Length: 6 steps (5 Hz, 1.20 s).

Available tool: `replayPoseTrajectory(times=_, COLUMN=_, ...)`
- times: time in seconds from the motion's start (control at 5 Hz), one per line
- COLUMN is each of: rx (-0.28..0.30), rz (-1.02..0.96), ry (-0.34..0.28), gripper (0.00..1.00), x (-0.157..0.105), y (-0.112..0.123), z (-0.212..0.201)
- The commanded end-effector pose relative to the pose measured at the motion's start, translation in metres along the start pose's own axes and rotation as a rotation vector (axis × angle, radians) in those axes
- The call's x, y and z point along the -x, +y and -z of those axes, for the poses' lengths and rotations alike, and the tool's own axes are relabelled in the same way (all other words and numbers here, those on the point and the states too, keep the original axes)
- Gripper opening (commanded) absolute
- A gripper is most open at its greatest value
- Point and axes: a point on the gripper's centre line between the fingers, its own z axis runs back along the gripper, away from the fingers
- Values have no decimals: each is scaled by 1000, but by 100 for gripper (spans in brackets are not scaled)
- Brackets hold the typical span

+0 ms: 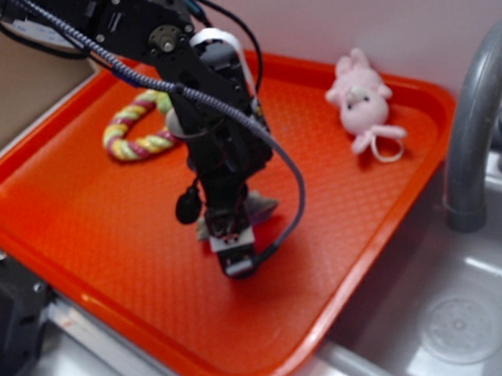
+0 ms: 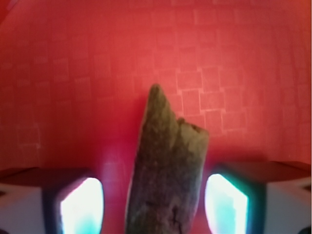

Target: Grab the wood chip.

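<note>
The wood chip [image 2: 168,165] is a rough brown-grey sliver lying flat on the orange tray [image 1: 369,230], its pointed end facing away from the wrist camera. My gripper [image 2: 153,204] is down over it and open. One finger [image 2: 80,207] stands left of the chip and the other to its right, with bare tray showing in the gap on each side. In the exterior view the gripper [image 1: 235,251] points down near the tray's middle front, and both ends of the wood chip [image 1: 260,207] show, one on each side of it.
A pink bunny [image 1: 362,99] lies at the tray's far right corner. A striped rope toy [image 1: 136,128] lies at the far left, partly behind the arm. A grey faucet [image 1: 478,124] and sink basin [image 1: 457,328] stand to the right of the tray.
</note>
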Motion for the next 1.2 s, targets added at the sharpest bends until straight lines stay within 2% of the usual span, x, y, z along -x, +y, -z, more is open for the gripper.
replayPoseTrajectory(times=0.0, rx=-16, rz=17, ry=0, gripper=0, x=1, y=-11, z=0)
replayPoseTrajectory(times=0.2, rx=-56, rz=24, ry=26, gripper=0, x=1, y=-6, z=-1)
replayPoseTrajectory(times=0.4, rx=-92, rz=4, ry=26, gripper=0, x=3, y=11, z=-14)
replayPoseTrajectory(times=0.6, rx=-134, rz=-116, ry=-5, gripper=0, x=8, y=34, z=-50)
replayPoseTrajectory(times=1.0, rx=-217, rz=-378, ry=-12, gripper=0, x=33, y=74, z=-126)
